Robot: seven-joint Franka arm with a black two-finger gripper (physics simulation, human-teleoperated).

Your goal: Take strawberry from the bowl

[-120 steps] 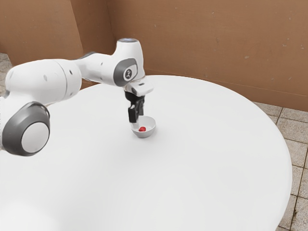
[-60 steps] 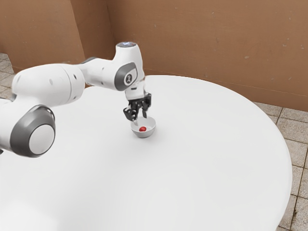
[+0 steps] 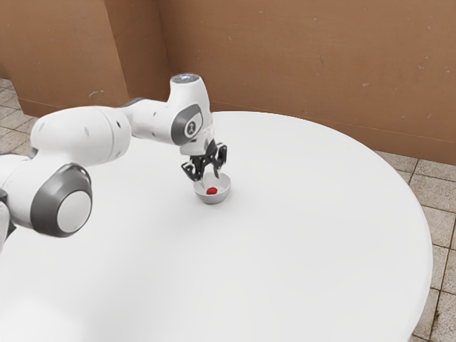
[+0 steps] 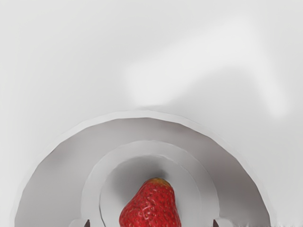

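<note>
1. One black two-finger gripper [image 3: 209, 178] at the exterior view's middle, pointing downward just above the small round white bowl [image 3: 212, 199].
2. Jaws set wide. Dark fingers [image 3: 190, 171] spread well apart, with open space between; pale tips just entering the wrist view's picture at its lower edge, one to each side of the fruit and apart from it.
3. Inside the bowl, on its floor: the plump red strawberry [image 4: 151, 208], dotted with seeds and turning yellowish at its narrow end. Lying between the spread tips, with a visible gap toward each. Cut off in part by the wrist view's lower edge.
4. Around the fruit, a shallow ring in the bowl's floor, then sloping grey-shaded walls up to a thin pale rim. Standing upright on the smooth white round table [image 3: 306, 249].
5. On the tabletop beside the bowl in the wrist view, a brighter patch of light [image 4: 203, 52], bordered by soft shadow.
6. Reaching in from the exterior view's left, bent at the wrist above the bowl: the jointed white-and-grey arm [image 3: 82, 135].
7. Behind the table, a plain brown wall [image 3: 306, 64]; beyond its edge, grey stone floor tiles [image 3: 434, 192].
</note>
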